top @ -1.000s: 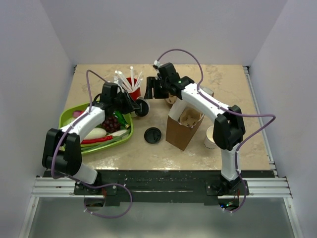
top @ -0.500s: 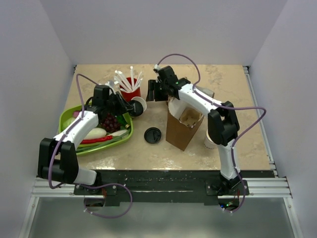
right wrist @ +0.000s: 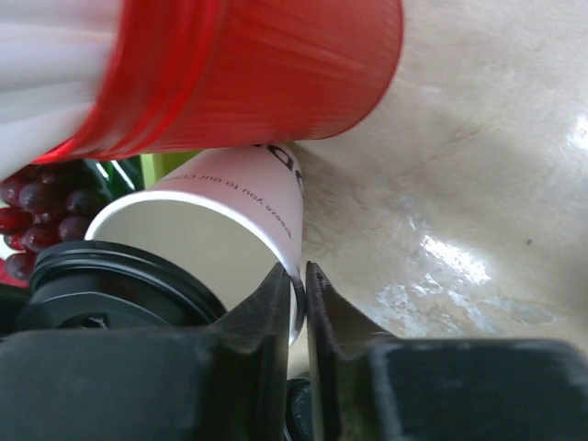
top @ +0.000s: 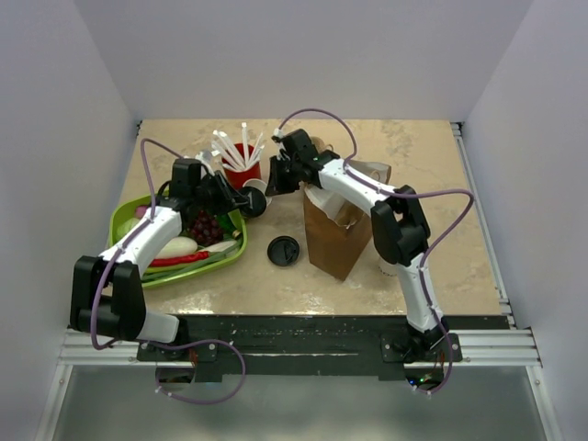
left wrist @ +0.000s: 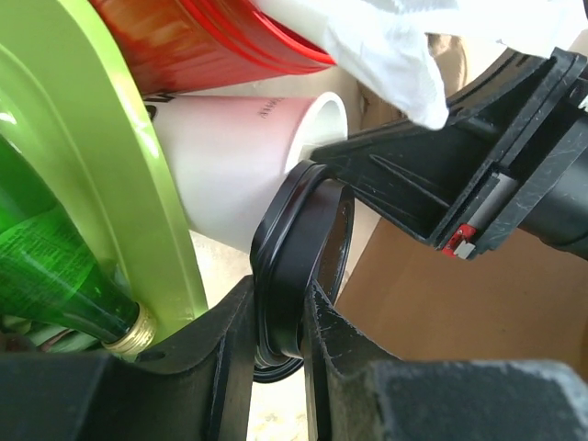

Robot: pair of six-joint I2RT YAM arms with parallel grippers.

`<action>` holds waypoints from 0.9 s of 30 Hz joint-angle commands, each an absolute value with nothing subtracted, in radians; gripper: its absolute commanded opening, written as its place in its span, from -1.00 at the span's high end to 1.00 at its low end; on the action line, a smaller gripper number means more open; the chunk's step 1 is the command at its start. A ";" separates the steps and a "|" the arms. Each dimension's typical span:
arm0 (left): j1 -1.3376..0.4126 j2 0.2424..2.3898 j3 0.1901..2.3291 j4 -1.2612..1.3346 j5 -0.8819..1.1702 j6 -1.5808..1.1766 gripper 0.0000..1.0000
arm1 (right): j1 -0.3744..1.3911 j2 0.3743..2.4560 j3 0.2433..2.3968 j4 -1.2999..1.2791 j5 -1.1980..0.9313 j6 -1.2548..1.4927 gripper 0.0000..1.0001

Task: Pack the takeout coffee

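A takeout coffee with its lid on is out of view. A lidless white paper cup (top: 256, 190) lies tilted by the green tray's (top: 129, 213) far corner, mouth open (right wrist: 197, 243). My right gripper (top: 274, 181) (right wrist: 300, 276) is shut on the cup's rim, one finger inside and one outside. My left gripper (top: 243, 197) (left wrist: 280, 299) is shut on a black sip lid (left wrist: 299, 248), held on edge just at the cup's mouth (left wrist: 234, 170) and not seated on it. In the right wrist view the lid (right wrist: 101, 276) overlaps the mouth's lower left.
A red cup (top: 241, 156) of white paper-wrapped straws stands just behind the white cup. The tray holds grapes (top: 207, 227), a green bottle (left wrist: 55, 285) and vegetables. A brown paper bag (top: 333, 241) stands open under my right arm. A loose black lid (top: 283, 250) lies left of the bag.
My right gripper has moved down to the white cup and closed on its rim. My left gripper drew back slightly left with the lid, then held still.
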State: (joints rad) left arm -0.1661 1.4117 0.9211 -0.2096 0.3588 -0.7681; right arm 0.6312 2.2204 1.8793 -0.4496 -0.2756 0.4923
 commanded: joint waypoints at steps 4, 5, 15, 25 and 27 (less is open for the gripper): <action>-0.152 1.362 0.902 -0.092 0.511 -0.775 0.77 | 0.638 2.155 1.891 -0.402 -0.276 0.517 1.00; -0.152 1.350 0.900 -0.086 0.523 -0.776 0.77 | 0.637 2.140 1.885 -0.406 -0.253 0.512 1.00; -0.152 1.227 0.873 -0.075 0.604 -0.785 0.75 | 0.637 1.974 1.904 -0.497 0.017 0.413 1.00; -0.152 1.054 0.867 -0.170 0.562 -0.759 0.74 | 0.637 1.919 2.022 -0.549 0.218 0.318 1.00; -0.152 1.014 0.871 -0.198 0.540 -0.756 0.74 | 0.635 1.902 2.055 -0.578 0.238 0.290 1.00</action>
